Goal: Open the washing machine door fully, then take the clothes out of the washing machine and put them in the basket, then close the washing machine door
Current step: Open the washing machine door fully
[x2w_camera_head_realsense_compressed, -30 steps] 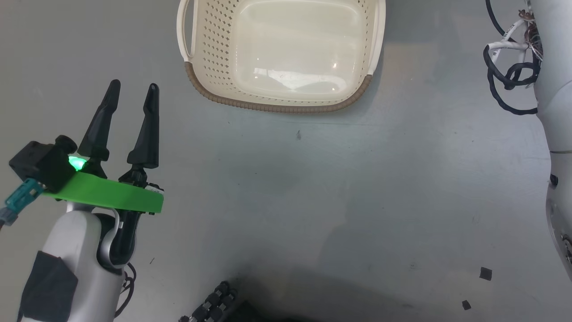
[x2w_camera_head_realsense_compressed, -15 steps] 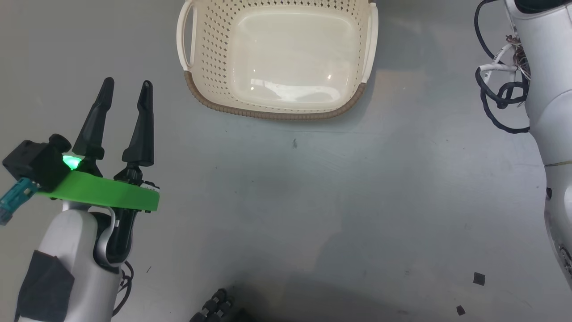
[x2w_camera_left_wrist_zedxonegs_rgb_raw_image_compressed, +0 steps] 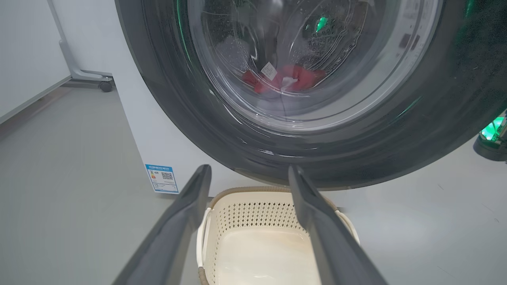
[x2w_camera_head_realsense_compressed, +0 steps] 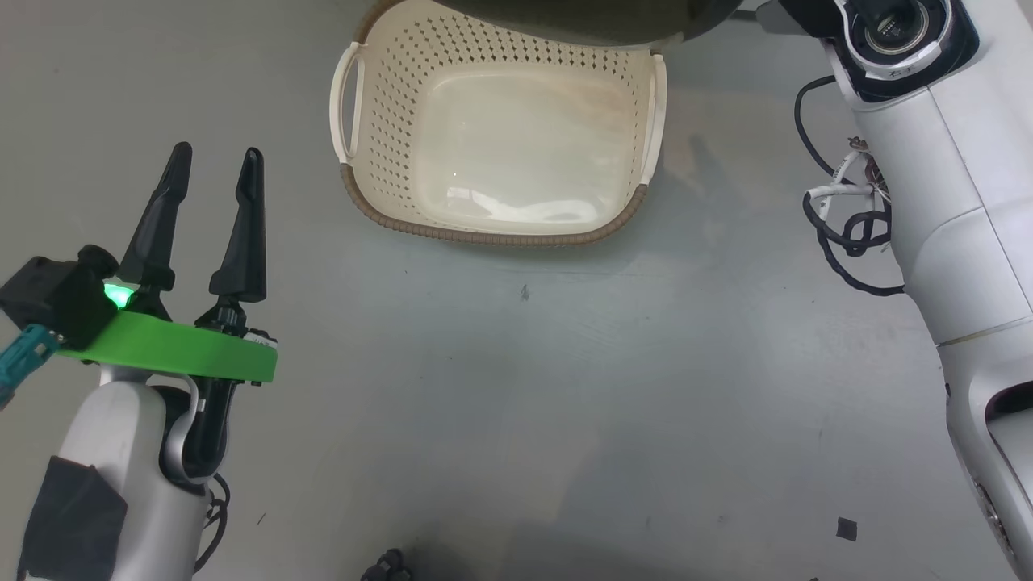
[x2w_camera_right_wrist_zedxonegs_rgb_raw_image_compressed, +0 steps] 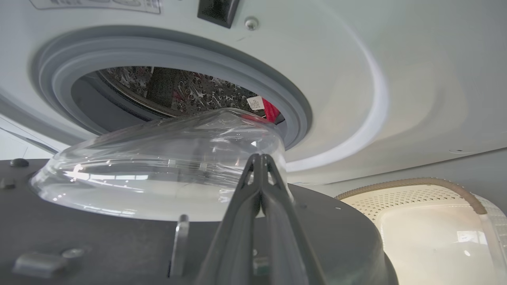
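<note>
Well, my right gripper (x2w_camera_right_wrist_zedxonegs_rgb_raw_image_compressed: 259, 158), fingers pressed together, grips nothing against the door (x2w_camera_right_wrist_zedxonegs_rgb_raw_image_compressed: 79, 225), so I fear it skidding off the glass; left gripper (x2w_camera_head_realsense_compressed: 216, 155) hangs spread near the basket (x2w_camera_head_realsense_compressed: 484, 236).

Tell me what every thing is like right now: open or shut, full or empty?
washing machine, round opening uncovered
washing machine door, open, swung away from the washing machine
clothes, inside the washing machine, not yet taken out
basket, empty, upright
left gripper, open, holding nothing
right gripper, shut, holding nothing
</note>
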Controlling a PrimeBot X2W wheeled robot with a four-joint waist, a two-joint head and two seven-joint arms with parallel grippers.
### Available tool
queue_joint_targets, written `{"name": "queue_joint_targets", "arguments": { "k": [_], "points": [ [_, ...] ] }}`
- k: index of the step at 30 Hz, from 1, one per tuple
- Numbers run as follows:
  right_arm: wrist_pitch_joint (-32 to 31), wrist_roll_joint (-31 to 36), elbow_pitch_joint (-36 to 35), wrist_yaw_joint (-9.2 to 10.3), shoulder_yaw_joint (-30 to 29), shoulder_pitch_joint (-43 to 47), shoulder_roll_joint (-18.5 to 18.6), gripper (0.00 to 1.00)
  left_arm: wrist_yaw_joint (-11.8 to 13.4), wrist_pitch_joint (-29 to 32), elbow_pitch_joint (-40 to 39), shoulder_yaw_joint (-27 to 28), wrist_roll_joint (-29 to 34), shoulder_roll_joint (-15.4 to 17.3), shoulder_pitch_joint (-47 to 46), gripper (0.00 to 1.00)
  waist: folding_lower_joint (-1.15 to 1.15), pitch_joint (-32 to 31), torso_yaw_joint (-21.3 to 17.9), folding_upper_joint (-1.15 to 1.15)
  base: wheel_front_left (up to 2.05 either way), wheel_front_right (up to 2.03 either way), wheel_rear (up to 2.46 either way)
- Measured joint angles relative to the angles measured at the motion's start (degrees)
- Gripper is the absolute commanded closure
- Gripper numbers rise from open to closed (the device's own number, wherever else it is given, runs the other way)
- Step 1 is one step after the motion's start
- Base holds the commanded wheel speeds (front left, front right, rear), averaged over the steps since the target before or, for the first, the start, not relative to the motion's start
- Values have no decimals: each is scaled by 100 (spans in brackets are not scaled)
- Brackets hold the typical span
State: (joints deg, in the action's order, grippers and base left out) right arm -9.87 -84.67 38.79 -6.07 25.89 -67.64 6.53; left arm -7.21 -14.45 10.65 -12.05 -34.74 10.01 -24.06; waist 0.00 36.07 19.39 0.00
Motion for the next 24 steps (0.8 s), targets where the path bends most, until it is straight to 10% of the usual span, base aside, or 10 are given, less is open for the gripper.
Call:
{"name": "queue_joint_targets", "arguments": {
  "k": [24],
  "points": [
    [-1261,-996,59,-42,532,1211,-152,100,0,0,77,155,167,-12,352,0,0,-817,-81,0,0,0,0]
  ]
}}
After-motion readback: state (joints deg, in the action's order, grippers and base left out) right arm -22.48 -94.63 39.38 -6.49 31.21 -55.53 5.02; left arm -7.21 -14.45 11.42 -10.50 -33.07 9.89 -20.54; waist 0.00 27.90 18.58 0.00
